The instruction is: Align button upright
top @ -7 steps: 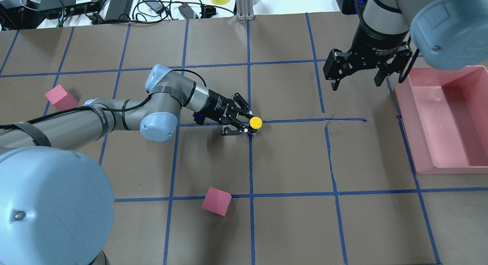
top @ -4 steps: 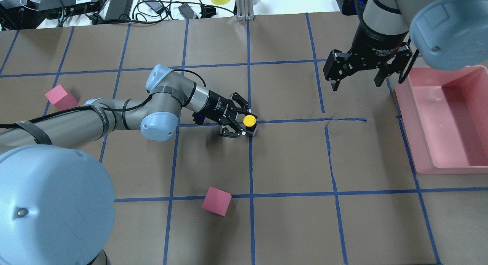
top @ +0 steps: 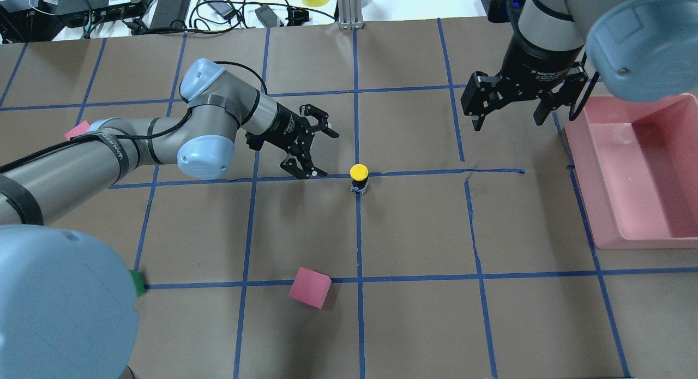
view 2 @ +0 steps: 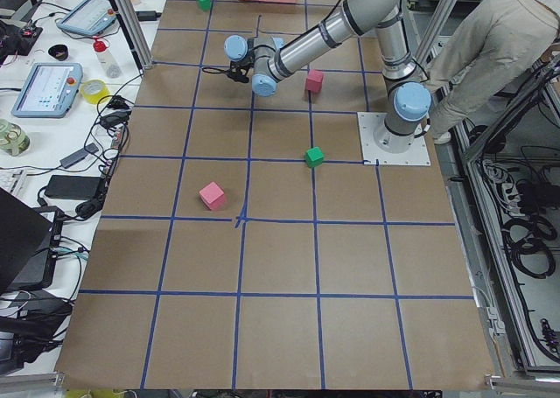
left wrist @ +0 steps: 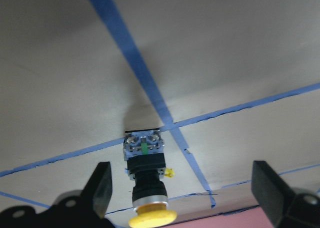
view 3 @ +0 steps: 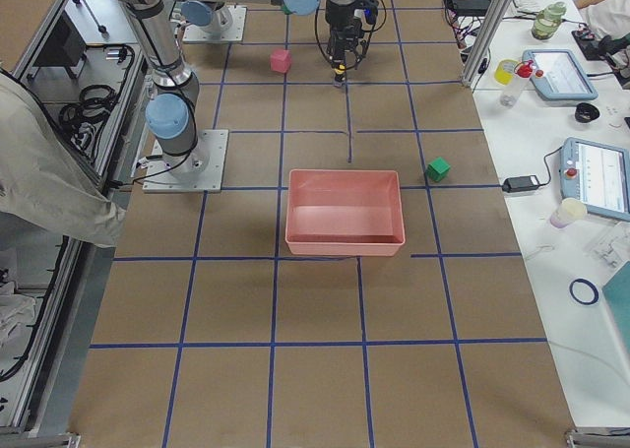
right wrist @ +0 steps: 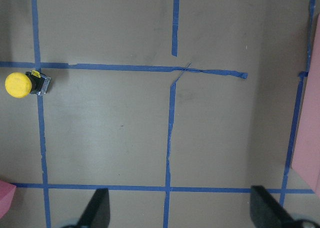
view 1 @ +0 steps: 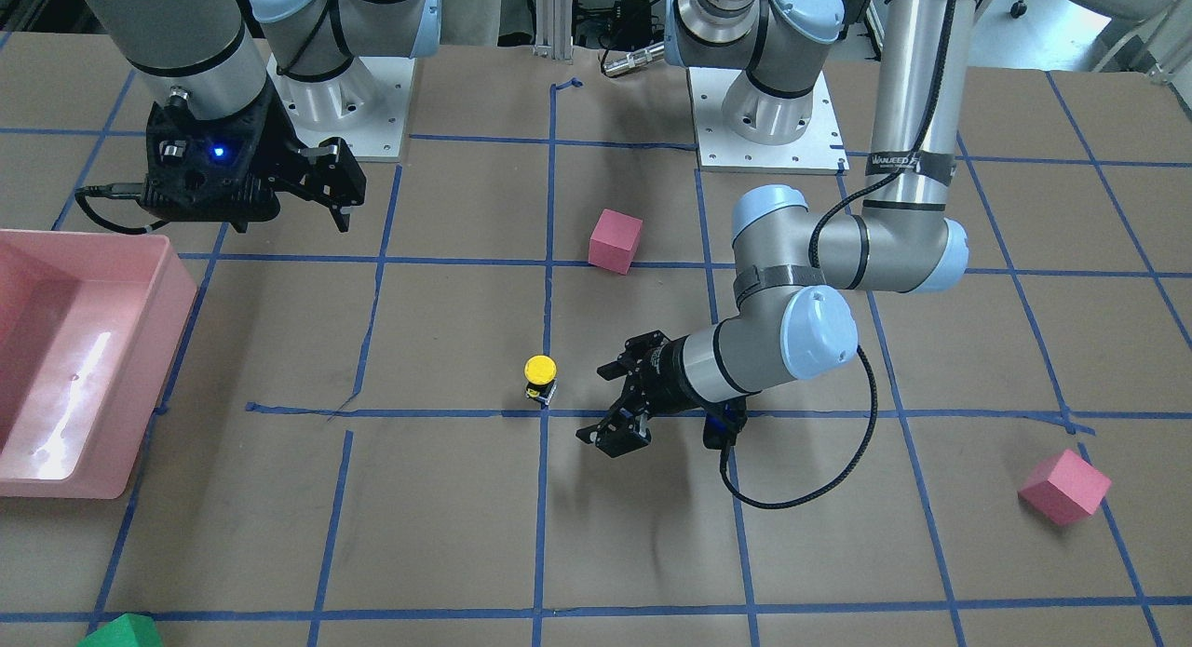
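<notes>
The button [top: 358,175] stands upright on a blue tape crossing at the table's middle, yellow cap up and whitish base on the paper. It also shows in the front view [view 1: 540,373], the left wrist view [left wrist: 145,177] and the right wrist view [right wrist: 22,83]. My left gripper [top: 327,154] is open and empty, lying low a short way to the button's left and apart from it; the front view [view 1: 596,405] shows the gap. My right gripper [top: 508,122] is open and empty, hanging above the table at the far right near the pink bin.
A pink bin [top: 632,238] stands at the right edge. One pink cube [top: 310,287] lies near the front middle, another [top: 76,129] peeks out behind my left arm. A green cube [top: 137,283] lies at the front left. Cables and gear line the far edge.
My left gripper opened, let go of the button and drew back to the left and farther away. The button now stands alone and upright. The right arm barely moved.
</notes>
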`<state>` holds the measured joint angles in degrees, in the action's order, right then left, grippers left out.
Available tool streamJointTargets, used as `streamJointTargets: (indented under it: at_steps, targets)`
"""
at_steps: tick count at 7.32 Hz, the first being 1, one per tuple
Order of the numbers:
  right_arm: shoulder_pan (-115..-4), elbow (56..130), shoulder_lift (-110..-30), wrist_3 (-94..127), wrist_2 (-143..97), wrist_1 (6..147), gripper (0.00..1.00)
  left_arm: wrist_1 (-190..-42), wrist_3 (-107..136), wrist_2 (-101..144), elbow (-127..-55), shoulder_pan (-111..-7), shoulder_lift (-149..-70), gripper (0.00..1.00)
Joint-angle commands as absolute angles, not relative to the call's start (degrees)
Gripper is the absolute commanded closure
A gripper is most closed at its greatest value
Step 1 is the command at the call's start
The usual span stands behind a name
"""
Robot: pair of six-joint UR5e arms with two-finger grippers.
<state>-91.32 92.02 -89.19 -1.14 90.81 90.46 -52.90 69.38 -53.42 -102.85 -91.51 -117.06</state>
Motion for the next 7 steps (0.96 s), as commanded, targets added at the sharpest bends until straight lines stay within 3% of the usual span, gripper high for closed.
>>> streamJointTargets:
  at_steps: [1, 2, 4, 7]
  targets:
    - [-91.3, 91.9, -89.1, -1.2, 90.6, 90.9, 0.00, -62.9, 53.4, -64.1, -98.2, -90.4, -111.6, 0.00]
    - [-91.3, 91.9, -89.2, -1.1, 90.6, 91.1, 0.00, -69.9, 36.7, -77.7, -95.0, -90.2, -109.1, 0.00]
    - [-91.3, 91.8, -89.3, -1.1, 90.6, 91.4, 0.00, -72.6, 18.9, -81.2, -89.9, -90.0, -104.3, 0.00]
    - [-91.3, 91.8, -89.3, -1.1, 90.5, 94.0, 0.00, -78.1, 3.0, -87.4, -88.2, -89.1, -95.5, 0.00]
